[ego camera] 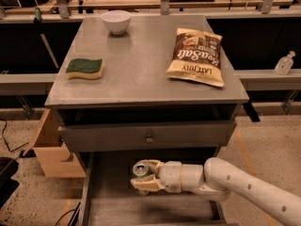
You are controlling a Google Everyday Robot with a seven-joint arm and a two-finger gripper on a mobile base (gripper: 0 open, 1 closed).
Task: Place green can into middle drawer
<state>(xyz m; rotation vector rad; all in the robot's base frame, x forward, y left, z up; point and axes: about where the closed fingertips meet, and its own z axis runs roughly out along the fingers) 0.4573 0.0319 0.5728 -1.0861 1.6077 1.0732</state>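
The green can (140, 169) shows its silver top with pull-tab; it is held upright above the floor of the open middle drawer (117, 206), just below the grey drawer front with the round knob (149, 138). My gripper (145, 175) reaches in from the right on a white arm and is shut on the can, its cream fingers (143, 184) wrapped around the can's body. Most of the can's green side is hidden by the fingers.
On the cabinet top lie a brown chip bag (196, 56), a green-and-yellow sponge (85, 68) and a white bowl (116, 21). A wooden box (51, 149) stands on the floor at the left. A clear bottle (285, 63) sits on a ledge at the right.
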